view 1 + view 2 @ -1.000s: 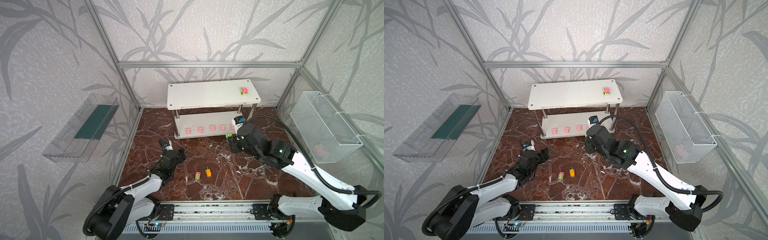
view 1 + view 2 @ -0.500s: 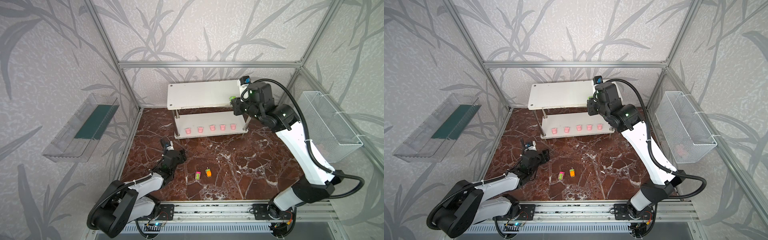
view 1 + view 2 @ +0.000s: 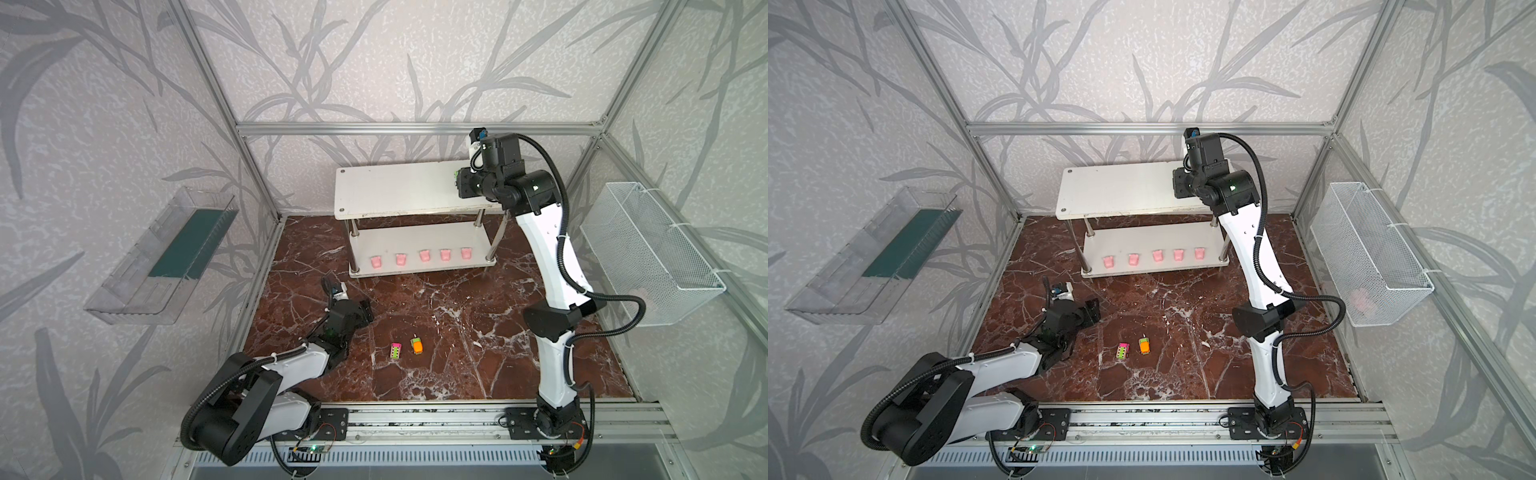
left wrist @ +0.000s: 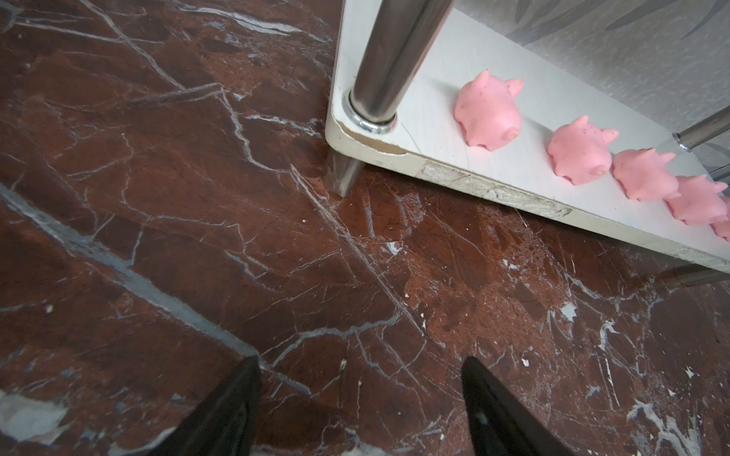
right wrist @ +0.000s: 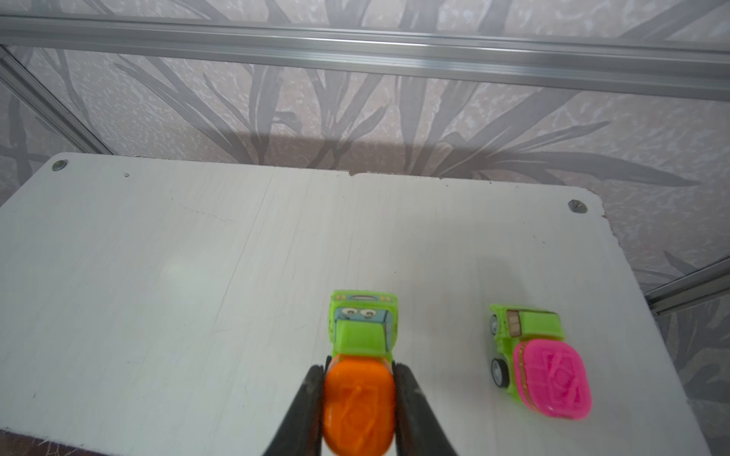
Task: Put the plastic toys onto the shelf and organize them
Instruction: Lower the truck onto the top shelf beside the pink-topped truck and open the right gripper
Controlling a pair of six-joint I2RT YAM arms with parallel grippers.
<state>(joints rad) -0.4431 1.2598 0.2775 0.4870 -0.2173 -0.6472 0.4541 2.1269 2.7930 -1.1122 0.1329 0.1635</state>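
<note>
The green-and-orange toy car [image 5: 361, 347] is pinched at its orange back in my right gripper [image 5: 359, 379], low over the shelf [image 5: 177, 276] top board. I judge it best to set it wheels-down, level, near the green-and-pink car [image 5: 533, 363] but apart, then release gently.

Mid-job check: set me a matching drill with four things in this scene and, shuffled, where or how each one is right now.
Things:
1. green truck with orange drum
2. green car with pink dome
3. pink pigs
4. left gripper

States:
A. in a row on the shelf's lower board
B. open, empty, over the marble floor
C. clamped in the right gripper
D. lying free on the shelf's top board

Pairs: 1-C, 2-D, 3-A, 4-B.
</note>
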